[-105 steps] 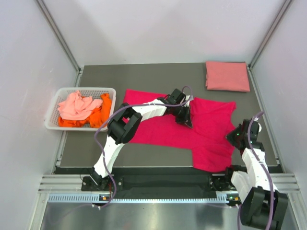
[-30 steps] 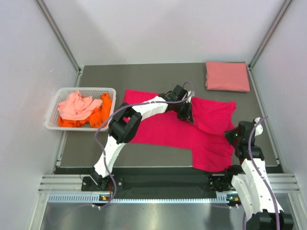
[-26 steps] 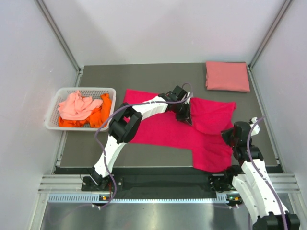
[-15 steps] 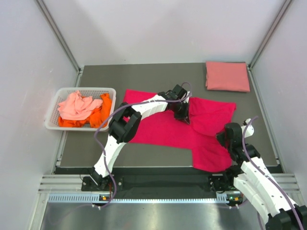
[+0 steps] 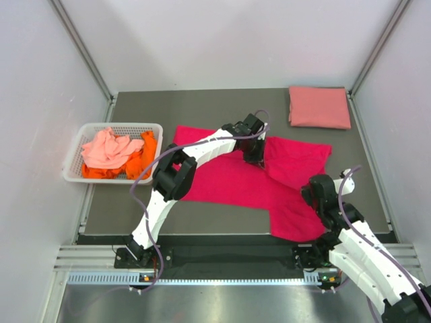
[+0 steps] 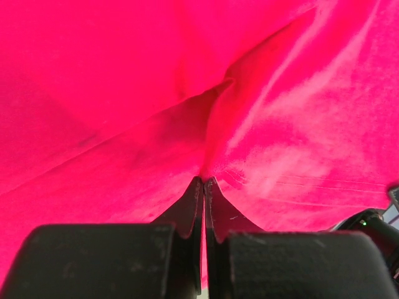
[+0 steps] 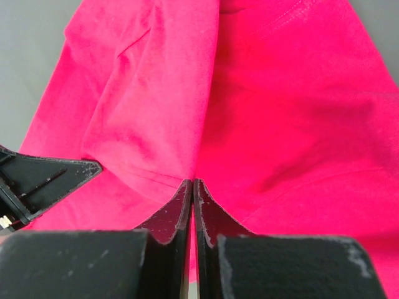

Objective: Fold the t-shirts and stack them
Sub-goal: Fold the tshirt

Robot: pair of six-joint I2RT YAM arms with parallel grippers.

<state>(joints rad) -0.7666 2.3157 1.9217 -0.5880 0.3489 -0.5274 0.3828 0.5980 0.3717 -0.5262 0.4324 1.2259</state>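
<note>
A bright magenta-red t-shirt (image 5: pixel 229 182) lies spread across the middle of the dark table. My left gripper (image 5: pixel 256 156) is shut on a pinch of its cloth near the upper middle; in the left wrist view the gripper (image 6: pixel 204 182) has cloth (image 6: pixel 268 137) bunched between the closed tips. My right gripper (image 5: pixel 311 194) is shut on the shirt's right part, which is folded over towards the left; its wrist view shows the gripper (image 7: pixel 192 184) closed on red cloth (image 7: pixel 287 112). A salmon pink shirt (image 5: pixel 319 106) lies folded at the back right.
A white slotted basket (image 5: pixel 75 159) at the left holds a pale coral shirt (image 5: pixel 106 149) and an orange shirt (image 5: pixel 143 161), both crumpled. Metal frame posts and white walls stand around the table. The table's front edge (image 5: pixel 222 237) is near the arm bases.
My right gripper has moved left and forward from the shirt's right edge, dragging the right part of the shirt over itself. My left gripper has shifted slightly back, still holding cloth.
</note>
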